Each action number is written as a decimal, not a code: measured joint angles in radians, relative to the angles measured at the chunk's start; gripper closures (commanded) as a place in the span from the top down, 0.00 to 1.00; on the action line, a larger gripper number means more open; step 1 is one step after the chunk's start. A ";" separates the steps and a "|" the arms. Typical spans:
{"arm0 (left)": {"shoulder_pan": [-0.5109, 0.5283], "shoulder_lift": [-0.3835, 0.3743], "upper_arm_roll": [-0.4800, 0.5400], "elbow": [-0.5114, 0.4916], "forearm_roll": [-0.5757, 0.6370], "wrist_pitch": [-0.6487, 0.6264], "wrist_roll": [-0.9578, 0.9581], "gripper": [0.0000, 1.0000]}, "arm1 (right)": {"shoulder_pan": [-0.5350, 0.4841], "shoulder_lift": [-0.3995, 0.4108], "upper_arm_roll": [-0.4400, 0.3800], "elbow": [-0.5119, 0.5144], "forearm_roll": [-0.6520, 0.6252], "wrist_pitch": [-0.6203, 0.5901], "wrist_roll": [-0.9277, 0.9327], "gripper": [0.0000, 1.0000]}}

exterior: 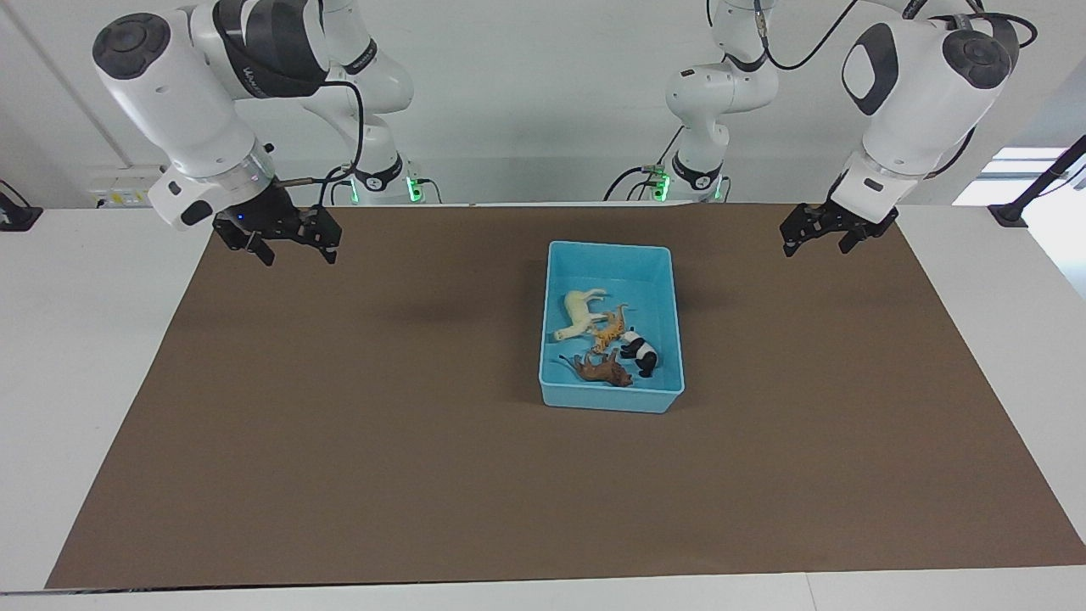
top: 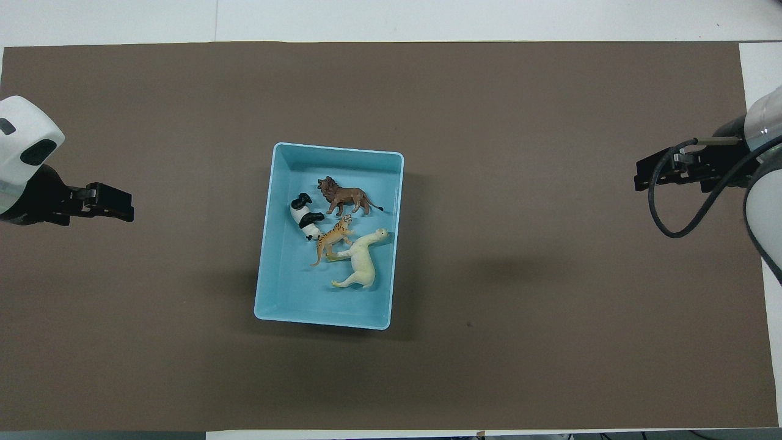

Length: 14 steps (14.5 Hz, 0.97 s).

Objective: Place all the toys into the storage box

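Observation:
The light blue storage box [exterior: 611, 247] stands on the brown mat, somewhat toward the left arm's end; it also shows in the overhead view [top: 336, 146]. All four toys lie inside it: the cream horse [exterior: 580, 312] [top: 363, 263], the orange tiger [exterior: 611, 331] [top: 333, 237], the panda [exterior: 640, 350] [top: 303, 217] and the brown lion [exterior: 604, 368] [top: 345, 195]. My right gripper [exterior: 297, 250] [top: 641, 177] hangs open and empty over the mat's edge at its own end. My left gripper [exterior: 819, 244] [top: 125, 208] hangs open and empty over the mat at its own end. Both are well apart from the box.
The brown mat [exterior: 339, 424] covers most of the white table [exterior: 85, 339]. Nothing else lies on it. Cables hang from both arms near the robots' bases.

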<state>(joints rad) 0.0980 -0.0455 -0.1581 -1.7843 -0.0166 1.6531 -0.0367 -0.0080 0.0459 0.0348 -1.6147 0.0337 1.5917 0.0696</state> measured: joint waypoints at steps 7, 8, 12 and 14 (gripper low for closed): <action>0.000 0.000 0.000 0.000 0.000 0.000 0.000 1.00 | -0.014 0.000 -0.005 0.003 -0.030 -0.001 -0.037 1.00; 0.000 0.000 0.000 0.000 0.000 0.000 0.000 1.00 | -0.014 0.000 -0.006 0.003 -0.034 -0.001 -0.041 1.00; 0.000 0.000 0.000 0.000 0.000 0.000 0.000 1.00 | -0.014 -0.001 -0.005 0.003 -0.053 -0.017 -0.074 1.00; 0.000 0.000 0.000 0.000 0.000 0.000 0.000 1.00 | -0.014 -0.001 -0.005 0.003 -0.053 -0.020 -0.078 1.00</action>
<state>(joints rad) 0.0980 -0.0456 -0.1581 -1.7843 -0.0166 1.6531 -0.0367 -0.0215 0.0450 0.0299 -1.6112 -0.0195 1.5720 -0.0082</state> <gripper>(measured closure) 0.000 0.000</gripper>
